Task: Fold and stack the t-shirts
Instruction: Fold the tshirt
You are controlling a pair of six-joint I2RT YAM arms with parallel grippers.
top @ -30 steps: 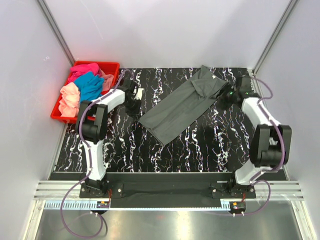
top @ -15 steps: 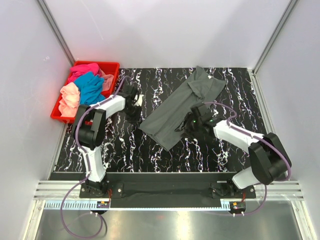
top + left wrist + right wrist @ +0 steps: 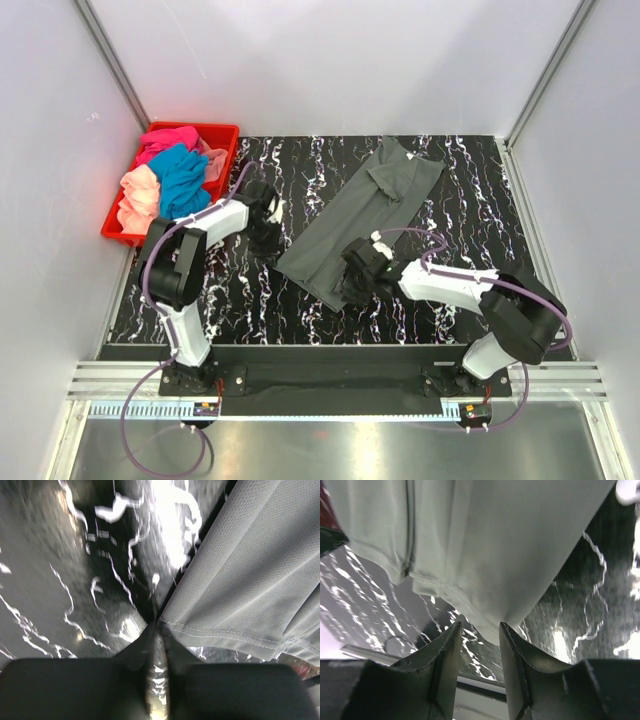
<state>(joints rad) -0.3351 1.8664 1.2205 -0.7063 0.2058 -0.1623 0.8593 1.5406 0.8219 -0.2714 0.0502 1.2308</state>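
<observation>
A dark grey t-shirt [image 3: 360, 215], folded into a long strip, lies diagonally across the black marbled table [image 3: 440, 200]. My left gripper [image 3: 266, 238] sits just left of the strip's near-left corner. In the left wrist view the left gripper [image 3: 157, 625] has its tips at the hem corner of the t-shirt [image 3: 250, 580], with only a thin slit between the fingers and nothing in it. My right gripper [image 3: 352, 288] is at the strip's near end. In the right wrist view the right gripper [image 3: 480, 626] stands open, and the t-shirt's [image 3: 510, 540] hem corner reaches down between the fingertips.
A red crate [image 3: 222, 130] at the back left holds magenta-pink [image 3: 168, 138], teal-blue [image 3: 182, 172] and peach [image 3: 140, 195] shirts in a heap. White walls enclose the table on three sides. The arm bases stand on the rail along the near edge.
My right arm swung from the far right of the table to the shirt's near end, and its jaws narrowed. The left gripper slid nearer, to the shirt's left corner, and parted slightly.
</observation>
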